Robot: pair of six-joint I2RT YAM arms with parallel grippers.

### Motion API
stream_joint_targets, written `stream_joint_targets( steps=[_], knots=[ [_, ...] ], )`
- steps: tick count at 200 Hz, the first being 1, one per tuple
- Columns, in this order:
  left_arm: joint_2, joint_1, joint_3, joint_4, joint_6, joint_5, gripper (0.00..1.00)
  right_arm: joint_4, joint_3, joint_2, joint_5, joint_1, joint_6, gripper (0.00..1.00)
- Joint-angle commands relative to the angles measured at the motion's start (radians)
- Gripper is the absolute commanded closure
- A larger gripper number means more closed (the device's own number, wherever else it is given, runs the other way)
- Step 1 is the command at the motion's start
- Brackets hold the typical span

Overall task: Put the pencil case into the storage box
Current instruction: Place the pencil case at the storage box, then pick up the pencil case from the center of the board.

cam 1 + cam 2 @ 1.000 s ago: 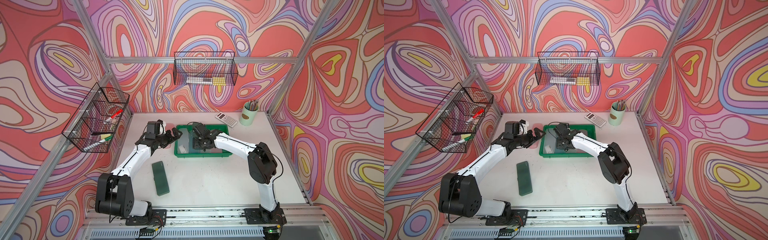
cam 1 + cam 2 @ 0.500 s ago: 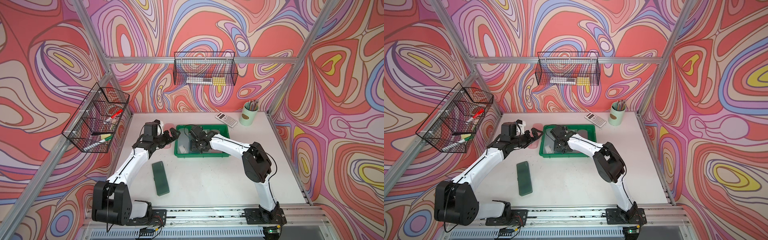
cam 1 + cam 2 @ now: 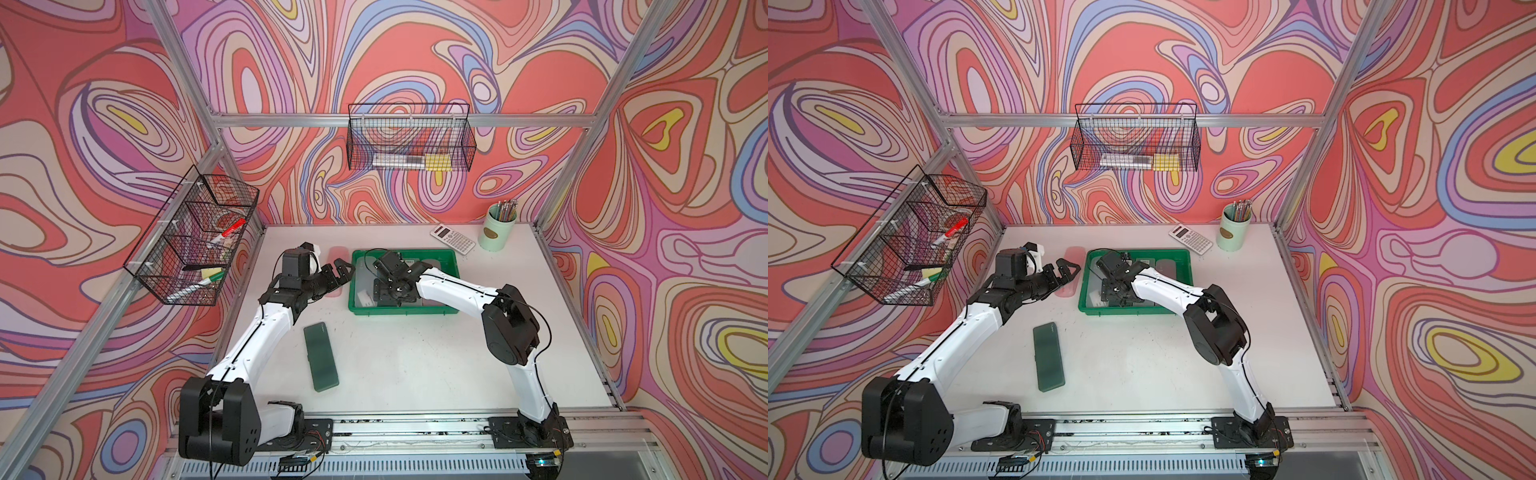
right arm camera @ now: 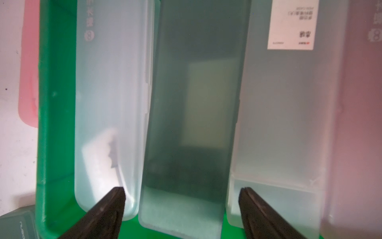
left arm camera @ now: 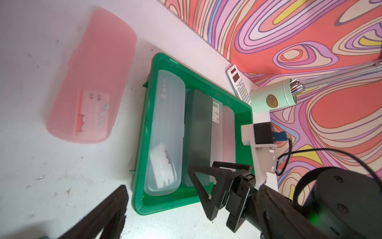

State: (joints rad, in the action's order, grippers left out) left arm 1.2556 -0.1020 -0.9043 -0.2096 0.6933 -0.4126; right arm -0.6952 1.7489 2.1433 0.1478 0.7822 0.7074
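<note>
Right end effector [image 4: 181, 191] astride dark pencil case [image 4: 192, 107] in storage box [image 4: 55, 107]

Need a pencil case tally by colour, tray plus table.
Clear cases: 2, both in the tray
Green cases: 2, one in the tray, one on the table
Pink cases: 2, one on the table, a paler one in the tray
Total: 6

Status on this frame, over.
Right gripper open over grey case in storage box. Left gripper open above pink case, outside box. Box looks full.
</note>
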Motion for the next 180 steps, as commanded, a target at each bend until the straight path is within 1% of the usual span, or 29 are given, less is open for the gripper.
stream_joint_targets(
  steps=[1, 17, 43, 65, 92, 105, 124, 138, 162, 180],
  knots=[
    [-0.077, 0.017, 0.048, -0.033, 0.009, 0.071, 0.01, 0.017, 0.016, -0.016, -0.005, 0.005, -0.015, 0.09],
    [-0.107, 0.026, 0.064, -0.048, 0.01, 0.087, 0.01, 0.034, 0.0, -0.033, -0.014, 0.005, -0.026, 0.08],
    [-0.133, 0.03, 0.074, -0.15, 0.002, 0.113, 0.01, 0.046, -0.009, -0.048, 0.0, 0.005, -0.046, 0.08],
    [-0.171, 0.03, 0.113, -0.225, 0.026, 0.178, 0.01, 0.024, -0.005, -0.063, 0.037, 0.003, -0.055, 0.09],
    [-0.236, 0.03, 0.171, -0.318, 0.08, 0.22, 0.01, 0.108, -0.1, -0.165, 0.05, 0.003, -0.062, 0.08],
    [-0.275, 0.028, 0.202, -0.327, 0.108, 0.229, 0.01, 0.13, -0.141, -0.21, 0.05, 0.003, -0.062, 0.06],
    [-0.329, 0.027, 0.242, -0.34, 0.092, 0.25, 0.01, 0.134, -0.191, -0.275, 0.061, 0.004, -0.052, 0.05],
    [-0.372, 0.025, 0.271, -0.382, 0.085, 0.265, 0.01, 0.157, -0.247, -0.331, 0.066, 0.004, -0.053, 0.05],
    [-0.446, -0.002, 0.303, -0.482, 0.091, 0.306, 0.01, 0.155, -0.325, -0.427, 0.078, 0.004, -0.078, 0.04],
    [-0.489, -0.044, 0.328, -0.54, 0.12, 0.349, 0.01, 0.135, -0.373, -0.48, 0.085, 0.004, -0.089, 0.03]
  ],
)
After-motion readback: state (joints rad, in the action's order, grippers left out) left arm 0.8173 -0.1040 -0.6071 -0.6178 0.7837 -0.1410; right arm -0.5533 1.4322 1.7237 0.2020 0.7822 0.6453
